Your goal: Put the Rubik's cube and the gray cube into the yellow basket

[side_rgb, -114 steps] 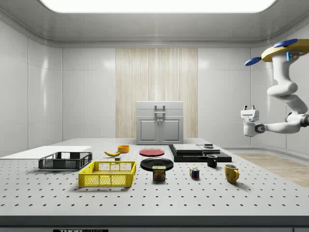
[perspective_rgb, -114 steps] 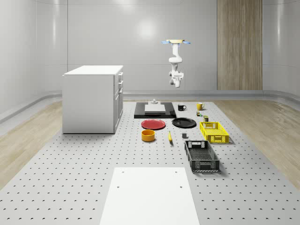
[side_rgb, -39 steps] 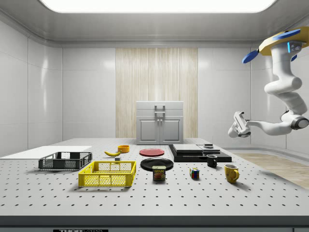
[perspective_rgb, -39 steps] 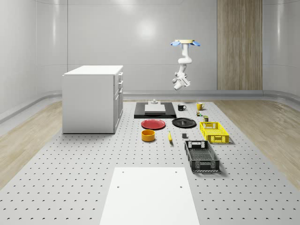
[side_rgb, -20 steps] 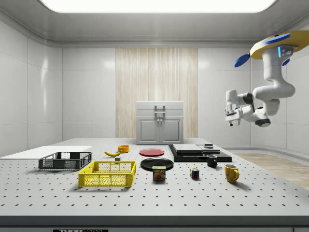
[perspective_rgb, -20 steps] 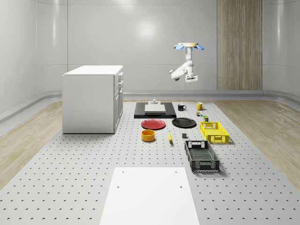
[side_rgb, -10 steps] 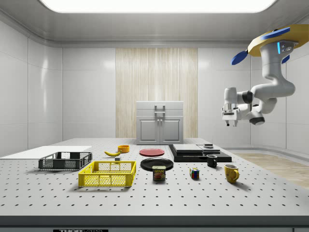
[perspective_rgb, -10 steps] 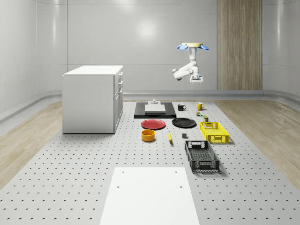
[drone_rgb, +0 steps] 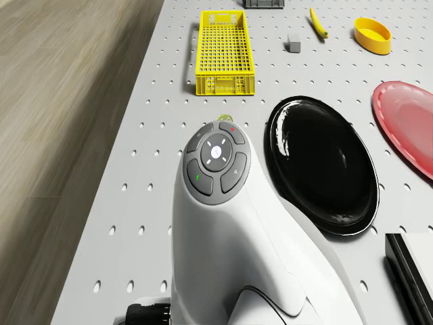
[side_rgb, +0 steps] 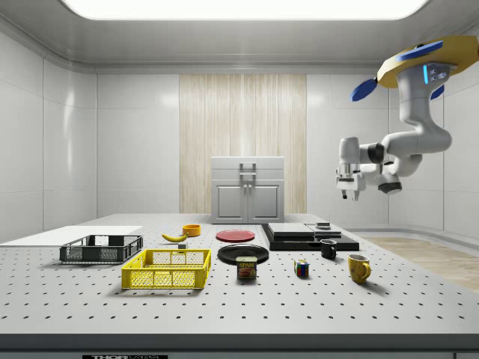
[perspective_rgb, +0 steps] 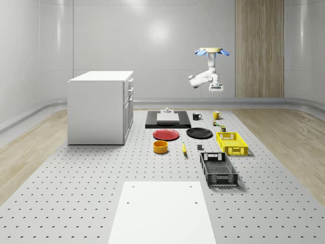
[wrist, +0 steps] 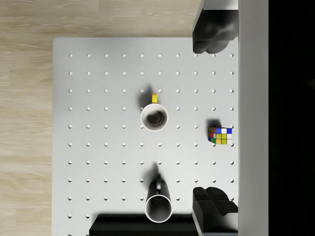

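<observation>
The Rubik's cube point(side_rgb: 301, 268) point(wrist: 220, 135) stands on the table between a tin and the yellow mug. The gray cube point(drone_rgb: 293, 42) point(perspective_rgb: 200, 147) lies beside the banana, near the yellow basket point(perspective_rgb: 232, 143) point(drone_rgb: 225, 51) point(side_rgb: 167, 269), which has nothing in it. The drone point(perspective_rgb: 210, 51) point(side_rgb: 419, 63) hovers high over the table's far end. My gripper point(side_rgb: 349, 194) point(perspective_rgb: 216, 90) point(wrist: 212, 120) points straight down, well above the mugs and the Rubik's cube. It is open, its fingers point(wrist: 212, 29) wide apart with nothing between them.
A yellow mug point(wrist: 154, 117) and a black mug point(wrist: 158, 206) stand below the gripper. A black plate point(drone_rgb: 325, 162), red plate point(perspective_rgb: 166, 134), orange bowl point(perspective_rgb: 160, 147), banana point(drone_rgb: 317, 22), black basket point(perspective_rgb: 218, 169), black slab point(perspective_rgb: 167, 119) and white cabinet point(perspective_rgb: 100, 107) share the table.
The drone has drifted toward the whole-scene view's right, over the table's far end. The arm has folded and the gripper has turned to point downward.
</observation>
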